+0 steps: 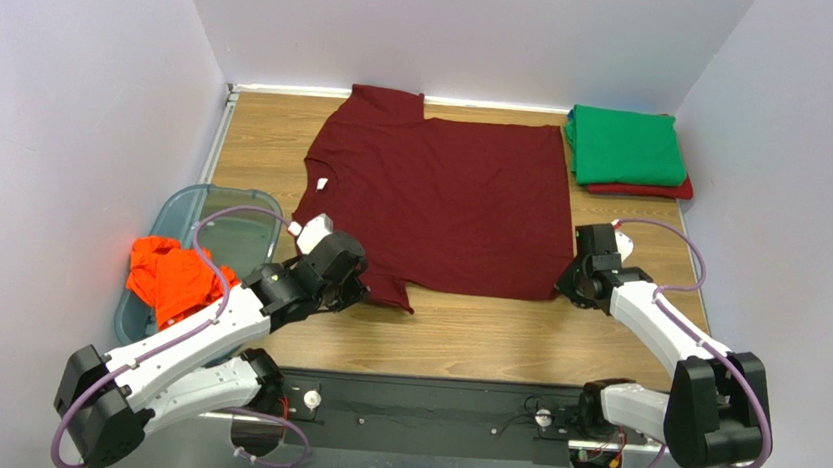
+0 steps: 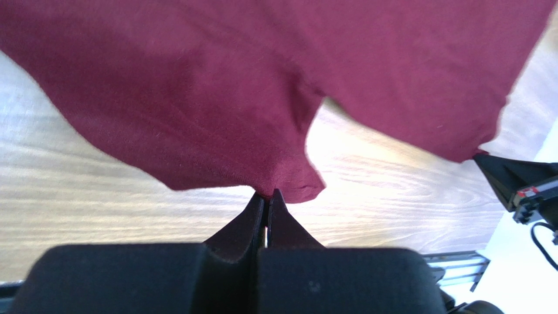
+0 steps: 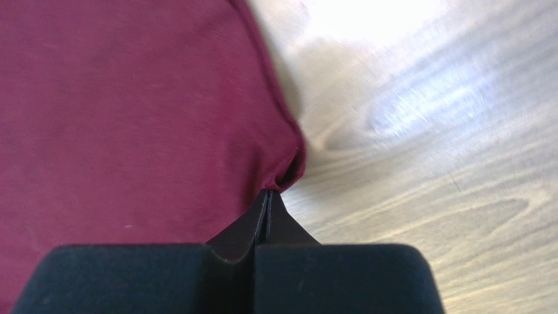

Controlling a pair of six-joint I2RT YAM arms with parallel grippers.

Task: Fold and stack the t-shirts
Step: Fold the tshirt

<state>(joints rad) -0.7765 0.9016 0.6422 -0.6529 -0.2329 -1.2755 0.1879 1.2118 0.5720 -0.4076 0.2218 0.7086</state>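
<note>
A dark maroon t-shirt (image 1: 441, 197) lies spread flat on the wooden table, its neck with a small white label (image 1: 321, 184) to the left. My left gripper (image 1: 351, 285) is shut on the shirt's near sleeve edge (image 2: 288, 183). My right gripper (image 1: 570, 284) is shut on the shirt's near hem corner (image 3: 288, 167). A folded green t-shirt (image 1: 625, 147) lies on a folded red one (image 1: 646, 190) at the back right. A crumpled bright orange t-shirt (image 1: 168, 277) sits in a bin at the left.
A clear grey-blue plastic bin (image 1: 224, 223) stands at the table's left edge. White walls close in the back and sides. A black rail (image 1: 428, 410) with the arm bases runs along the near edge. Bare wood (image 1: 491, 337) shows in front of the maroon shirt.
</note>
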